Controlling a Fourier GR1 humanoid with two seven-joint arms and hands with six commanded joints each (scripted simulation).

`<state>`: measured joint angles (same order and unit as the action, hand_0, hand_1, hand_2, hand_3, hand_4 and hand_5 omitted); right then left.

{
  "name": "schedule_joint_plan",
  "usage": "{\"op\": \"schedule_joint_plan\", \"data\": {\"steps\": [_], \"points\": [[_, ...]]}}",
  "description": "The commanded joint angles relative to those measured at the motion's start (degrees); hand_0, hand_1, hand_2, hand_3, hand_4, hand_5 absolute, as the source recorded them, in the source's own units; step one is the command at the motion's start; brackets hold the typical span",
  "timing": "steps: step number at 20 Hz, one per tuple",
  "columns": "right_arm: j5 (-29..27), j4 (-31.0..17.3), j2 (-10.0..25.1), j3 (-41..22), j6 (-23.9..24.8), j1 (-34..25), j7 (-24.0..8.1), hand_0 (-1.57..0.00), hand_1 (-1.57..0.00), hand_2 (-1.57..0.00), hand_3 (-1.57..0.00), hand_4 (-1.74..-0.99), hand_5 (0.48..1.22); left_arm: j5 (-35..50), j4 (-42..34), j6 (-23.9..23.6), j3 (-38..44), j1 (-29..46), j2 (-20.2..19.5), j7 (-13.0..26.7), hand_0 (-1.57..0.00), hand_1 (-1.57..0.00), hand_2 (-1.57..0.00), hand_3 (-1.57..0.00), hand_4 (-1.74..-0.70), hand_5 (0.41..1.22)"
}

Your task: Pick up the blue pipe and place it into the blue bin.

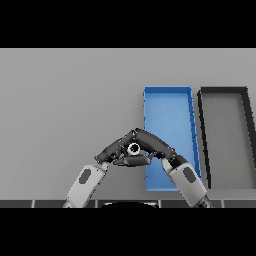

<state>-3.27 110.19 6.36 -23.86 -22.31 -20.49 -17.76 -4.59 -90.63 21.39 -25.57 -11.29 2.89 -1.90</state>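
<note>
A short pipe [134,148] shows end-on as a pale ring with a dark bore, raised above the table just left of the blue bin's [167,90] left wall. My left hand [112,150] comes in from the lower left and my right hand [157,144] from the lower right. Their fingertips meet in a peak above the pipe and both thumbs close in under it, so each hand pinches the pipe. The right forearm crosses the bin's near right corner. The pipe's length and colour are hidden.
A dark grey bin [223,90] stands right of the blue bin, nearly touching it, both running front to back. Bare grey table spreads to the left and behind.
</note>
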Motion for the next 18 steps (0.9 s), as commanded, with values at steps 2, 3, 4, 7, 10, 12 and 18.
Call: {"op": "schedule_joint_plan", "data": {"steps": [2, 3, 4, 7, 10, 12, 18], "points": [[1.9, 0.5, 0.2, -0.6, -0.7, 1.2, 2.3, -1.44, -1.45, -1.45, -1.39, -1.477, 1.041, -0.5, 0.7, 0.3, 0.3, 0.1, 0.2, -1.1, -1.57, -1.57, -1.54, -1.41, -1.72, 1.221], [2.0, 0.5, -0.1, -0.5, -0.9, 1.1, 2.2, -1.47, -1.47, -1.47, -1.43, -1.481, 1.077, -0.6, 0.2, 0.4, 0.4, 0.4, 0.2, -0.7, -1.57, -1.57, -1.55, -1.4, -1.73, 1.221], [2.7, 0.8, -0.5, -1.1, -1.1, 2.0, 2.6, -1.49, -1.49, -1.49, -1.46, -1.485, 1.106, -1.3, 0.7, 0.2, 0.4, 0.3, 0.3, -1.3, -1.57, -1.57, -1.55, -1.42, -1.73, 1.221], [0.1, 0.8, -3.6, 0.5, -1.2, 2.6, -1.2, -1.53, -1.53, -1.53, -1.51, -1.492, 1.162, -1.1, 0.6, 0.2, 0.9, -0.1, 0.6, -1.0, -1.57, -1.57, -1.56, -1.43, -1.73, 1.221], [0.3, 1.6, -5.0, 1.2, -1.8, 4.3, -0.6, -1.55, -1.55, -1.55, -1.54, -1.495, 1.191, -1.6, 0.1, 0.7, 1.2, 0.3, 0.4, -1.8, -1.57, -1.57, -1.57, -1.26, -1.73, 1.221], [2.0, 1.7, -6.3, 0.8, -1.3, 4.4, -0.4, -1.56, -1.56, -1.56, -1.55, -1.496, 1.202, -3.4, -0.2, 1.0, 1.2, 0.7, 0.0, -2.6, -1.18, -1.09, -1.07, -0.84, -1.51, 1.221], [4.3, 1.5, -8.3, 1.8, -2.3, 4.5, -1.5, -1.57, -1.57, -1.57, -1.57, -1.498, 1.216, -5.7, 1.4, 5.8, 2.5, -0.3, 0.1, 0.3, -0.31, -0.29, -0.28, -0.22, -1.09, 0.984]]}}
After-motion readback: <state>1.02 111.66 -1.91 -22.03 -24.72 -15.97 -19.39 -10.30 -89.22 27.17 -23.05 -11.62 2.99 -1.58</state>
